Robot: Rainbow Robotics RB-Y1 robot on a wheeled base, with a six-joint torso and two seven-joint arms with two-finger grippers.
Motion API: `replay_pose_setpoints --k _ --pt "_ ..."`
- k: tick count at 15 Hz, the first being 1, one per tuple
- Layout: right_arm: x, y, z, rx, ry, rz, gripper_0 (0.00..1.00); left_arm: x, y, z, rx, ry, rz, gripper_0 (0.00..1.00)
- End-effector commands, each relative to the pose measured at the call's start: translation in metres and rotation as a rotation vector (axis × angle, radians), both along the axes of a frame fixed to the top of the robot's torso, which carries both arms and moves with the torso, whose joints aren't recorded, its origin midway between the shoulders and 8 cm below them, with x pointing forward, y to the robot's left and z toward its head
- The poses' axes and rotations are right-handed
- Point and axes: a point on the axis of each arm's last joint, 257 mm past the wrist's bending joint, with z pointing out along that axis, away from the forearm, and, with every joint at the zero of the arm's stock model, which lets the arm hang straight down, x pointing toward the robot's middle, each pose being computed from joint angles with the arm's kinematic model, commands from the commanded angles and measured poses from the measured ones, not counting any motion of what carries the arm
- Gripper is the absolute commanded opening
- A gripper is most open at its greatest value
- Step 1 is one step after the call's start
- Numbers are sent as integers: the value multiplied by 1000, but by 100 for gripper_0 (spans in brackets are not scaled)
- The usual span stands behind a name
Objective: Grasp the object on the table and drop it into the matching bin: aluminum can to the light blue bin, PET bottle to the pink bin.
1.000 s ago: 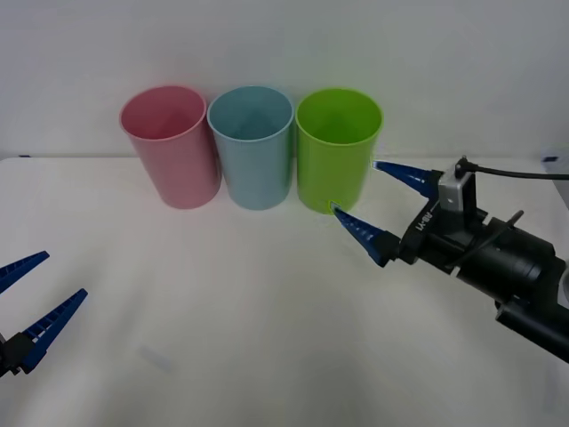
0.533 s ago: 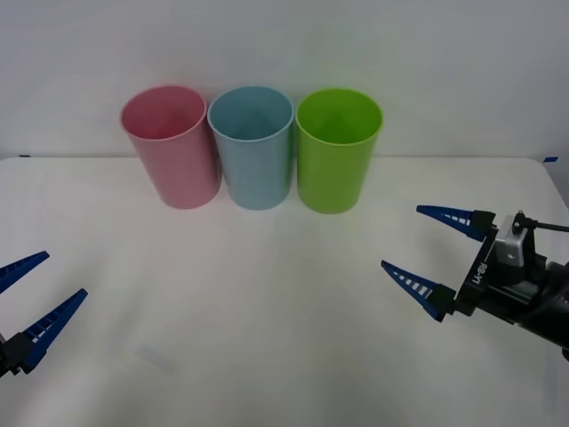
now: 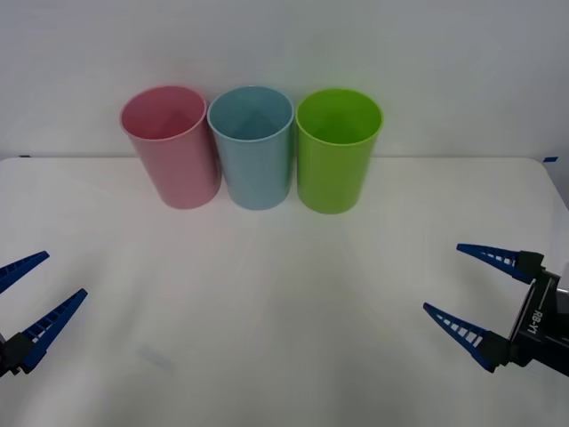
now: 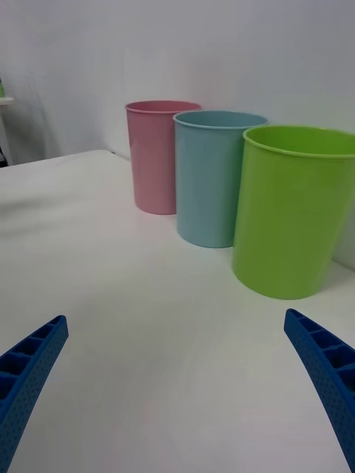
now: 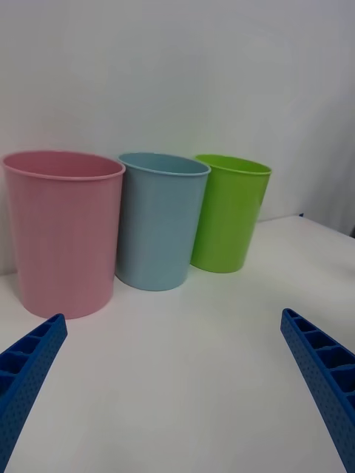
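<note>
Smooth plastic pink bin point(image 3: 170, 145) and light blue bin point(image 3: 253, 146); matt white table point(image 3: 267, 311)

The right gripper point(image 3: 455, 283) is pulling back from beside the green cup point(image 3: 338, 149), travelling toward the robot and out to the right across the table point(image 3: 267, 294), ending high near the table's right edge, fingers spread apart.

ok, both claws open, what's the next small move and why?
Probably just park the right claw at the table's right side: it and the left claw are open, holding nothing, and the pink cup, blue cup and green cup stand upright at the back.
</note>
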Motion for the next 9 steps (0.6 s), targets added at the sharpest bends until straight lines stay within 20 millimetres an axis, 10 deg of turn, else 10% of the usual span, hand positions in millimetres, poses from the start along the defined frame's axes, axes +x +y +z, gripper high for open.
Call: replay_pose_setpoints --k 1,9 --pt "-9 -17 -6 -1 16 -44 100 0 0 0 0 0 0 100" --pt "-21 -29 -14 12 43 -74 100 0 0 0 0 0 0 100"
